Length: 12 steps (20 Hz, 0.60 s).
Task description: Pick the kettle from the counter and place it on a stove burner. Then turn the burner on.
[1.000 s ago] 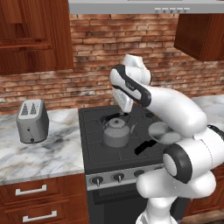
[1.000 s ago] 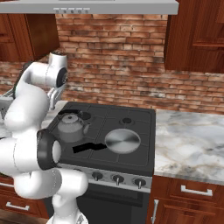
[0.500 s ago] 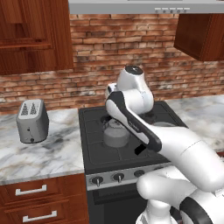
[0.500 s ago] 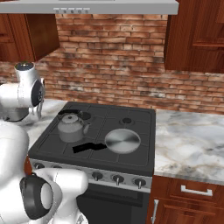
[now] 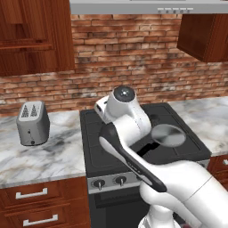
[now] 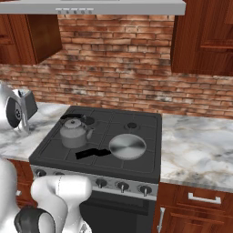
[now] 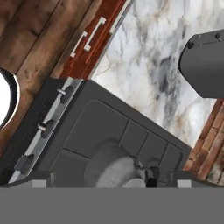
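The grey kettle (image 6: 73, 132) stands upright on the front left of the black stove (image 6: 136, 170), free of the gripper. The burner under it is hidden. In the hand view I look down on the kettle's (image 7: 114, 168) domed lid from well above. My gripper (image 7: 116, 178) is open, its dark fingertips (image 7: 43, 176) spread wide at the bottom of that view with nothing between them. In the left base view my white arm covers the kettle. The marble counter (image 5: 42, 156) runs along both sides of the stove.
A boxy toaster (image 5: 32, 122) sits on the left counter. A round silver pan (image 6: 127, 146) lies on the front right burner. Knobs (image 6: 121, 185) line the stove front. Wooden drawers (image 7: 89, 37) sit below the counter, and a hood (image 6: 113, 7) hangs above.
The arm has shifted sideways toward the left. The kettle stays where it stood on the stove.
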### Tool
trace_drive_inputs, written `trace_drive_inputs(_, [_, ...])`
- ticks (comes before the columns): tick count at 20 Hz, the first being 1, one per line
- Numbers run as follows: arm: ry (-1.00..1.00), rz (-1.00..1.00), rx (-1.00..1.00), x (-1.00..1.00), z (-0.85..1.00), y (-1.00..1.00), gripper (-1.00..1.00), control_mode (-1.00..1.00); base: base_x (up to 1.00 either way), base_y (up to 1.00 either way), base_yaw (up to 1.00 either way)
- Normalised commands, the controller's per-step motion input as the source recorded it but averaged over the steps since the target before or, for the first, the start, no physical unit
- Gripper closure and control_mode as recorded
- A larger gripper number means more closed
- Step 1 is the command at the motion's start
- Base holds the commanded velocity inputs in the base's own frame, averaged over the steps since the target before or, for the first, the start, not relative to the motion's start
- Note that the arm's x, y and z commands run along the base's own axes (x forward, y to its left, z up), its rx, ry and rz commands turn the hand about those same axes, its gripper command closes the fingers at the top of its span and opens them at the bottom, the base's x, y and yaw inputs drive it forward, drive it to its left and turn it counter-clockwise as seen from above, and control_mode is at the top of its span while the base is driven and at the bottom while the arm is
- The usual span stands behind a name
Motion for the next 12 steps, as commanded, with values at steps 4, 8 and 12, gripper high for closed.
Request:
trace_drive_inputs(4, [0.00, 0.13, -0.24, -0.21, 0.00, 0.38, -1.00, -1.00, 0.00, 0.00, 0.00])
trace_drive_inputs(8, [0.00, 0.12, -0.24, -0.21, 0.00, 0.36, -1.00, -1.00, 0.00, 0.00, 0.00])
trace_drive_inputs(12, [-0.03, 0.13, -0.21, -0.21, 0.00, 0.33, -1.00, -1.00, 0.00, 0.00, 0.00])
